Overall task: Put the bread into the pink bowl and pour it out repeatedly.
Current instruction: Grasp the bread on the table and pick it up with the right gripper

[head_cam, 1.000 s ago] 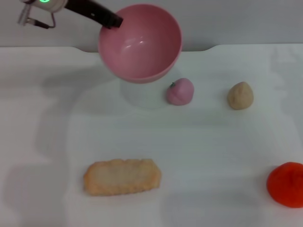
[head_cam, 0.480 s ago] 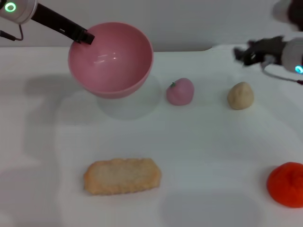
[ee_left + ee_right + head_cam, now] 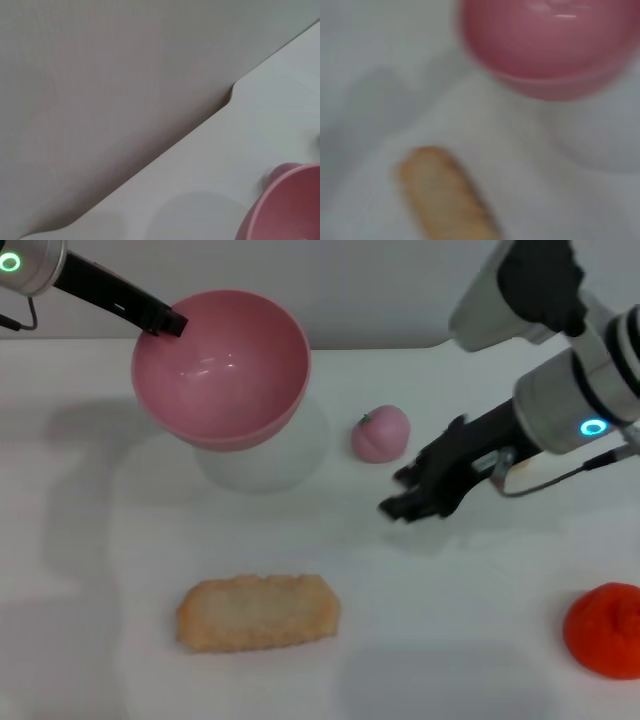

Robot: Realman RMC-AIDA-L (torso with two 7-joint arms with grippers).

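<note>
The pink bowl (image 3: 220,365) hangs tilted above the far left of the white table, empty, its opening facing me. My left gripper (image 3: 165,322) is shut on its far-left rim. The bowl's edge shows in the left wrist view (image 3: 287,205) and the bowl fills the right wrist view's upper part (image 3: 550,45). The bread (image 3: 258,612) lies flat on the table near the front, tan underside up, also in the right wrist view (image 3: 445,200). My right gripper (image 3: 393,494) is open and empty, above the table's middle, to the right of and beyond the bread.
A small pink peach-like fruit (image 3: 380,433) sits right of the bowl, close to my right gripper. An orange-red crinkly blob (image 3: 605,628) lies at the front right. The small beige lump is hidden behind my right arm. The table's back edge (image 3: 200,130) meets a grey wall.
My right arm has swung in from the far right toward the table's middle, covering the beige lump. The left gripper has lowered the bowl and carried it left. The bread has not moved.
</note>
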